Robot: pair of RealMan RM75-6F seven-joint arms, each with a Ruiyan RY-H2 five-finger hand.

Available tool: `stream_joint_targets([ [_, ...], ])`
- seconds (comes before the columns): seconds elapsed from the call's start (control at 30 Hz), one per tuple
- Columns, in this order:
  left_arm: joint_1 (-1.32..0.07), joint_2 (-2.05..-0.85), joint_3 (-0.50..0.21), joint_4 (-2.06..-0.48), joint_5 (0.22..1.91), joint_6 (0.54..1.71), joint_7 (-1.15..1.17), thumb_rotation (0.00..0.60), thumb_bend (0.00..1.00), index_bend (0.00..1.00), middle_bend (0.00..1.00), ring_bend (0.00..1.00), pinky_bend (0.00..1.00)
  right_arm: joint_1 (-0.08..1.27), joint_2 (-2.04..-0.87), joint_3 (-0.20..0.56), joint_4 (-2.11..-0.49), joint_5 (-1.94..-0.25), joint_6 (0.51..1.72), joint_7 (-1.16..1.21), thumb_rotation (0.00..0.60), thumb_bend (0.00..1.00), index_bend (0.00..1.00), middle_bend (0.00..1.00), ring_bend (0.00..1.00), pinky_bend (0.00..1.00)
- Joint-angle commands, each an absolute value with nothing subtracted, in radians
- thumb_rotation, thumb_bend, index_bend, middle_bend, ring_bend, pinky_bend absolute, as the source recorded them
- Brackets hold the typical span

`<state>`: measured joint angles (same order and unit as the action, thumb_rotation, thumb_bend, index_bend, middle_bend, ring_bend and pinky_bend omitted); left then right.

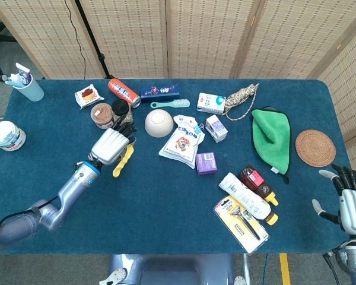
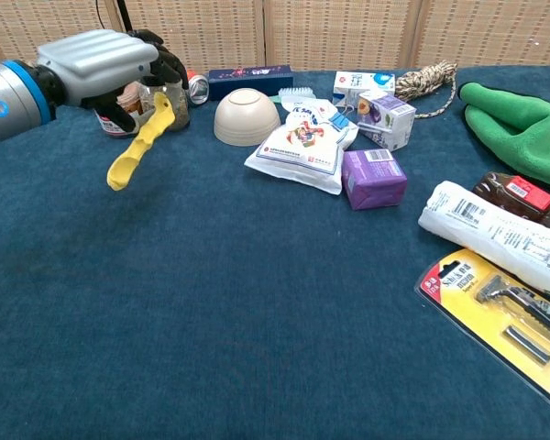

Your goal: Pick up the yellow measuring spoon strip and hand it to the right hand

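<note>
The left robot hand (image 2: 105, 62) grips the yellow measuring spoon strip (image 2: 141, 141) above the blue bench (image 2: 257, 302), left of the cream bowl (image 2: 247, 115). The brand name "Schick" on the razor package is legible. The right robot hand (image 1: 347, 199) hangs spread, holding nothing.

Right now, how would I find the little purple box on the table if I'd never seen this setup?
Start at the cream bowl near the back middle of the blue table. Next to it, towards the green cloth, lies a white snack bag; the purple box sits at that bag's front corner. It is the only solid purple, cube-like item there.
</note>
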<state>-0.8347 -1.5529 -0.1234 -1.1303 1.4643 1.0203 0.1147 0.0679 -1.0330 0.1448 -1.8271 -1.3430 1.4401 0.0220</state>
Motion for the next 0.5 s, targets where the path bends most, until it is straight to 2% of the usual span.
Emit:
stream_joint_targets([
  [0.03, -0.791, -1.465, -0.122, -1.234, 1.474, 1.083, 0.121, 0.6, 0.48, 0.62, 0.28, 0.16, 0.0, 0.087, -1.032, 0.145, -1.839, -1.36, 1.412, 0.052, 0.6, 0.31, 0.22, 0.1, 0.03, 0.0],
  [0.5, -0.776, -1.332, -0.153, -1.42, 1.485, 1.124, 0.125, 0.6, 0.49, 0.67, 0.28, 0.16, 0.0, 0.164, -1.033, 0.124, -1.869, -1.432, 1.282, 0.196, 0.6, 0.31, 0.22, 0.11, 0.03, 0.0],
])
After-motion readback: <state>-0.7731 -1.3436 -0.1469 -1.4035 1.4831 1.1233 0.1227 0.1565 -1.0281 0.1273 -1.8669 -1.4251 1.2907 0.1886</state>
